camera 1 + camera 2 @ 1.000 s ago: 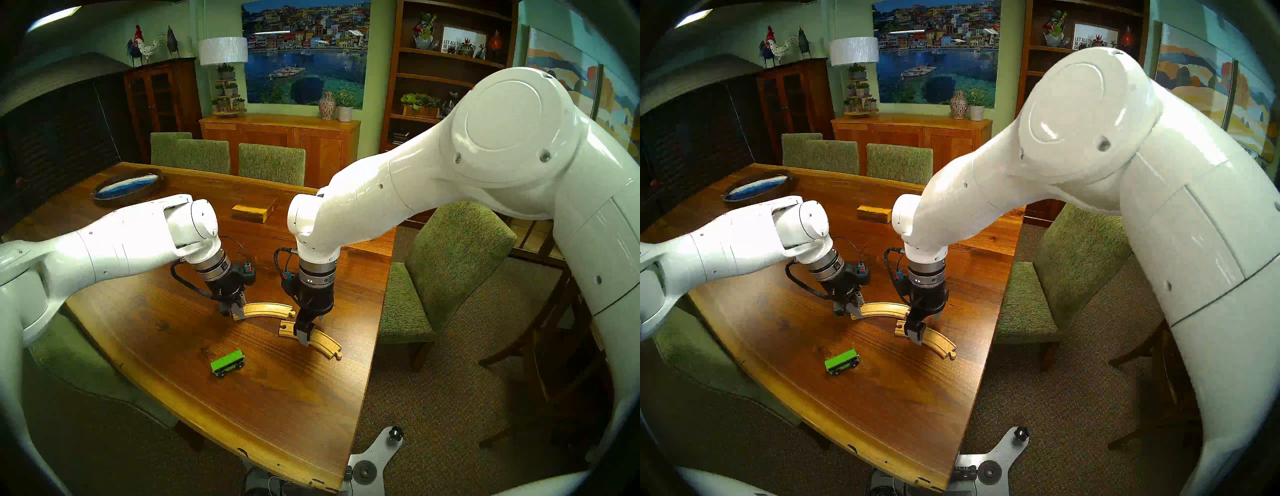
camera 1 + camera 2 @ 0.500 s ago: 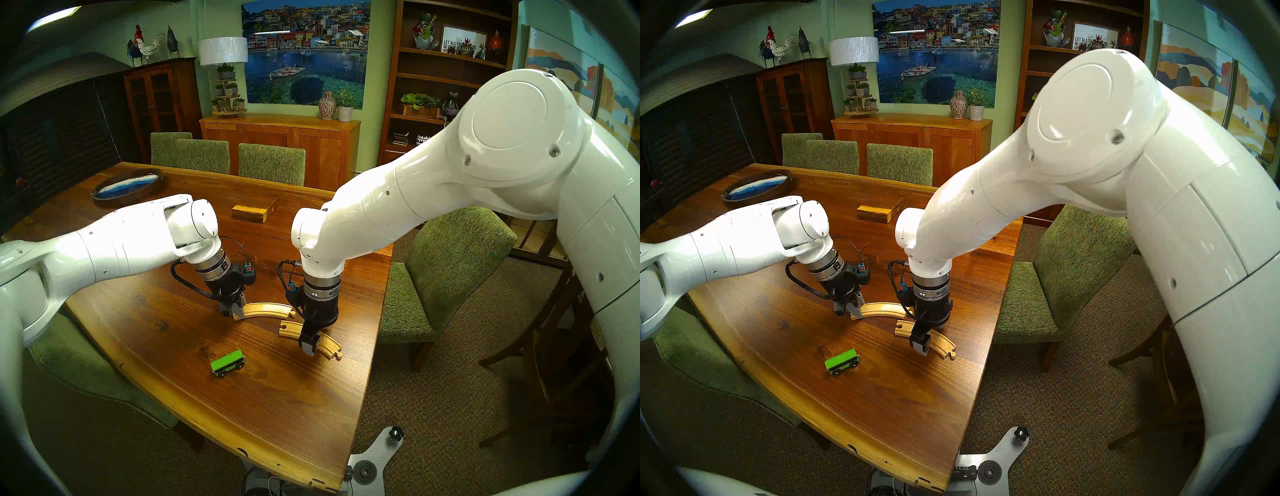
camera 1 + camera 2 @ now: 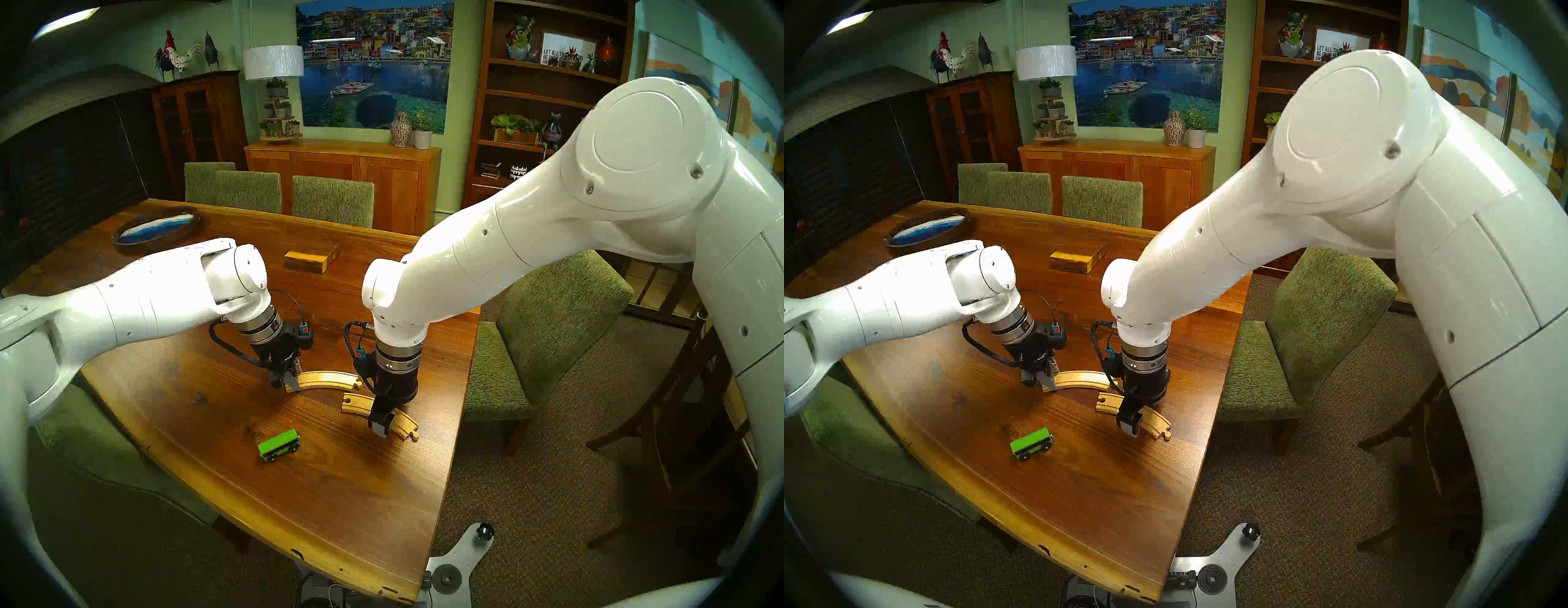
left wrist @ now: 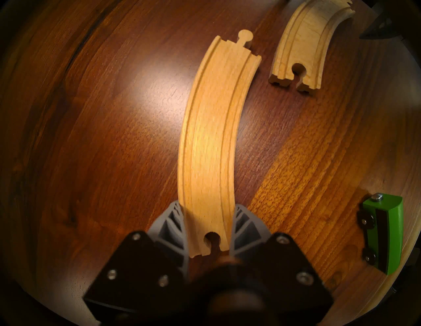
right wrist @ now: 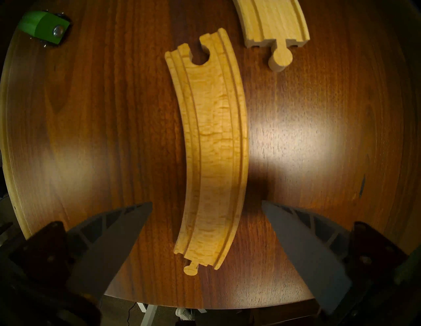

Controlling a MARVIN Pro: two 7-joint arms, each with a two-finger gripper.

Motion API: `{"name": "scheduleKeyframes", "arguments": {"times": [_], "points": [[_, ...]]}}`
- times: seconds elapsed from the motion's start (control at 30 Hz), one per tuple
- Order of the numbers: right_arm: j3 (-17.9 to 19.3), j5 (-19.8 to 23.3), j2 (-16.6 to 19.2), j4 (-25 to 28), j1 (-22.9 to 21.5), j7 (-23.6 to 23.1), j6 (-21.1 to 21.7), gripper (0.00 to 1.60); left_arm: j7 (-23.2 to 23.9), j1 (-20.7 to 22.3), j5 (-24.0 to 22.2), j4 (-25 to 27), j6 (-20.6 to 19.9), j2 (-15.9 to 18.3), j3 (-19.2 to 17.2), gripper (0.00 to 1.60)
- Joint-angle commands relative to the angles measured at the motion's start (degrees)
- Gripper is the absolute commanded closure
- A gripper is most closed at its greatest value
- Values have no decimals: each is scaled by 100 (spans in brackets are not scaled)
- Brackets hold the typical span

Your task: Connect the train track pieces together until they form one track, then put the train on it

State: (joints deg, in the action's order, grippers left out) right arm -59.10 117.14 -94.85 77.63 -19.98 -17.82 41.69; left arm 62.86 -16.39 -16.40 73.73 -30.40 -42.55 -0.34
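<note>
Two curved wooden track pieces lie apart on the table. My left gripper [image 3: 290, 384] [image 4: 207, 209] is shut on the hole end of the left track piece [image 3: 326, 378] [image 4: 209, 136], whose peg points at the hole end of the right track piece [image 3: 356, 403] [image 5: 216, 148], with a small gap between them. My right gripper [image 3: 388, 418] [image 5: 206, 205] hangs open over that piece near its peg end, a finger [image 5: 127, 223] on either side, not touching it. The green train [image 3: 279, 445] [image 4: 385, 232] stands on the table nearer me, free of the track.
A rectangular wooden block [image 3: 312, 254] and an oval dark tray [image 3: 157, 227] sit farther back. The table's right edge [image 3: 460, 424] runs close to the right track piece's peg end. A green chair [image 3: 551, 322] stands beside it.
My right gripper has slid along the right track piece toward its peg end and come lower, still open. The left arm, both pieces and the train have not moved.
</note>
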Motion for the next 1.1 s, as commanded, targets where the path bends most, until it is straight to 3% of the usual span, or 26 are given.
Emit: {"name": "scheduleKeyframes", "arguments": {"times": [0.0, 0.17, 0.33, 0.4, 0.63, 1.07], "points": [[-29, 156, 60, 25, -101, 191, 68, 30, -14, 141, 6, -14, -3, -13, -91, 160], [-15, 246, 2, 17, -103, 282, 124, 83, -13, 141, 7, -14, -3, -13, -92, 160], [0, 329, -26, 57, -124, 369, 159, 119, -13, 141, 7, -14, -4, -13, -92, 160], [3, 349, -29, 68, -127, 394, 159, 157, -13, 141, 7, -14, -4, -13, -92, 160], [56, 399, 25, 293, -353, 478, 136, 160, -14, 140, 7, -14, -4, -13, -92, 160], [140, 528, 434, 956, -961, 698, -69, 160, -16, 137, 6, -11, -3, -11, -92, 160]]}}
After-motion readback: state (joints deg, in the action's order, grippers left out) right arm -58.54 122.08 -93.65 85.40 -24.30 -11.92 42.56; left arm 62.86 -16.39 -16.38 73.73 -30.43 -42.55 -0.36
